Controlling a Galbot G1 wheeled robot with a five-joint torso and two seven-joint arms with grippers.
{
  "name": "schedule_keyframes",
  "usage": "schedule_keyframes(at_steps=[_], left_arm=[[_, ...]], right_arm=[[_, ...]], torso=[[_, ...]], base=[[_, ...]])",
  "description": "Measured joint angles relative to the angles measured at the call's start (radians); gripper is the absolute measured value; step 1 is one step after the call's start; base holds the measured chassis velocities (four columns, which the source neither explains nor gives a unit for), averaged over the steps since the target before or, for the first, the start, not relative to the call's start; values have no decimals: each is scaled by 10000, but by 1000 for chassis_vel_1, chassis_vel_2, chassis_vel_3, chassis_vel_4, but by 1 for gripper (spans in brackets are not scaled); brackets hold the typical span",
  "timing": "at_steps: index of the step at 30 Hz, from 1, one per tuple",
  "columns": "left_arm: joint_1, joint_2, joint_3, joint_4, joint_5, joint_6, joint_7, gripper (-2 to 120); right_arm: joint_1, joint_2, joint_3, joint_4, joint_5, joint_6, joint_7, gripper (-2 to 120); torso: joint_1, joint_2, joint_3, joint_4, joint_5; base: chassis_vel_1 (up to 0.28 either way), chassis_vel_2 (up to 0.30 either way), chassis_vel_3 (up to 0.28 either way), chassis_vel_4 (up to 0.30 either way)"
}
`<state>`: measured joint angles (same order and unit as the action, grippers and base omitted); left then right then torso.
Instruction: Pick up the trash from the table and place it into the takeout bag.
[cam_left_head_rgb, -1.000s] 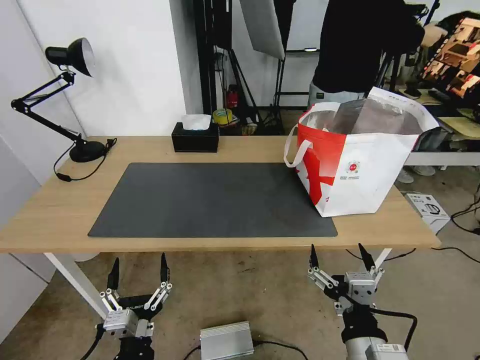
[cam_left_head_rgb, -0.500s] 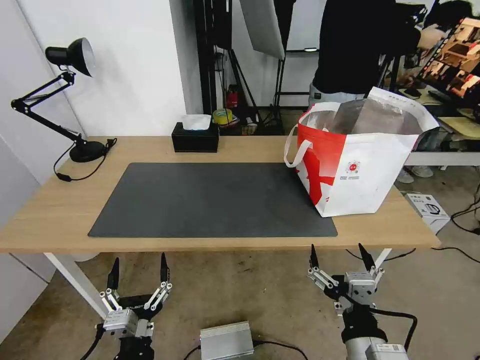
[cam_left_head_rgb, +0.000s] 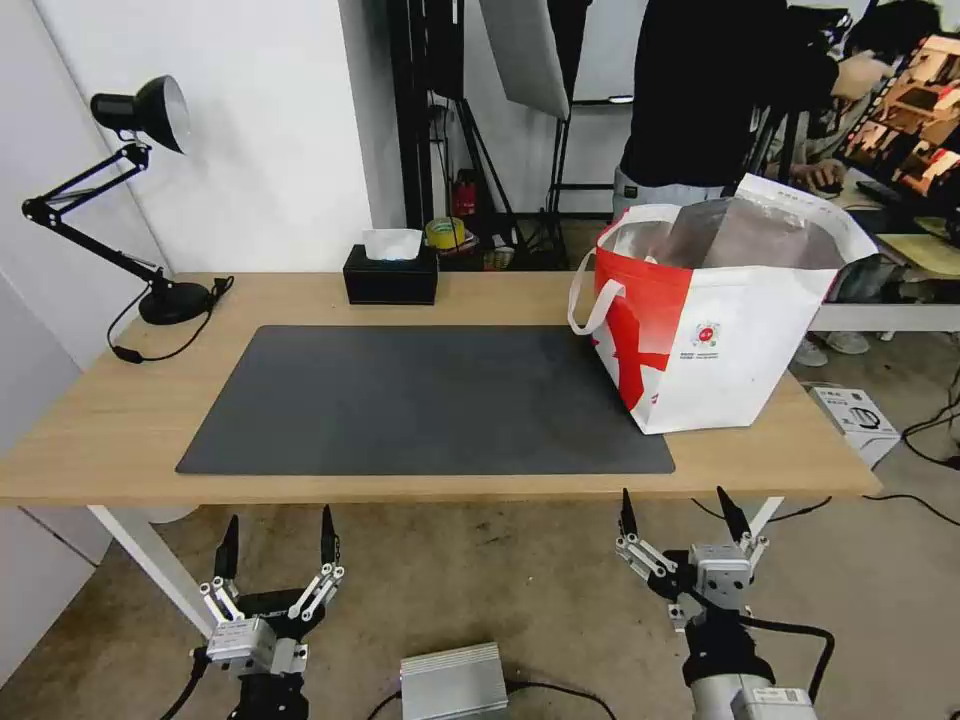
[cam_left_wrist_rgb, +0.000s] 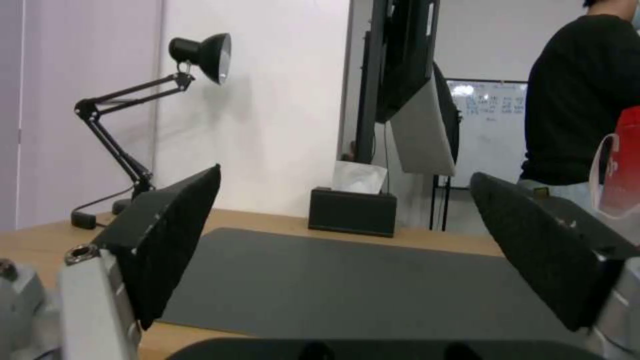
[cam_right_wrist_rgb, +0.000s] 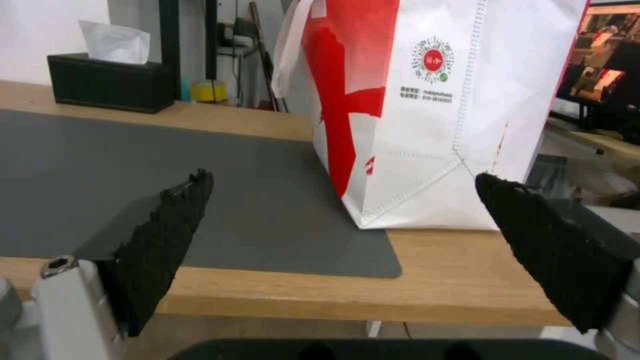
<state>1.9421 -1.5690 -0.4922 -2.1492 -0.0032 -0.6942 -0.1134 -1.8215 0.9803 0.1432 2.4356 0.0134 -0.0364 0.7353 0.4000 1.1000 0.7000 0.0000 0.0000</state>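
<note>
The takeout bag (cam_left_head_rgb: 715, 330), red and white with loop handles and silver lining, stands open on the right end of the table (cam_left_head_rgb: 120, 420), partly on the dark grey mat (cam_left_head_rgb: 420, 400). The trash is out of view; the inside of the bag is mostly hidden. My left gripper (cam_left_head_rgb: 275, 540) hangs open below the table's front edge on the left. My right gripper (cam_left_head_rgb: 680, 515) hangs open below the front edge on the right, in front of the takeout bag (cam_right_wrist_rgb: 427, 110). The mat (cam_left_wrist_rgb: 347, 280) lies bare beyond the left gripper's fingers (cam_left_wrist_rgb: 167, 245).
A black tissue box (cam_left_head_rgb: 391, 272) sits at the table's back edge. A black desk lamp (cam_left_head_rgb: 130, 190) stands at the back left with its cord on the wood. A grey metal box (cam_left_head_rgb: 455, 680) lies on the floor between the arms. A person stands behind the bag.
Both grippers and the bag have stayed put. Only the person behind the table has shifted slightly.
</note>
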Motion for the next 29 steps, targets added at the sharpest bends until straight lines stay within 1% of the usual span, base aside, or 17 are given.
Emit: schedule_keyframes(at_steps=[29], left_arm=[[0, 0, 0, 0, -1, 0, 0, 100]], right_arm=[[0, 0, 0, 0, 0, 0, 0, 100]], torso=[[0, 0, 0, 0, 0]], base=[[0, 0, 0, 0]])
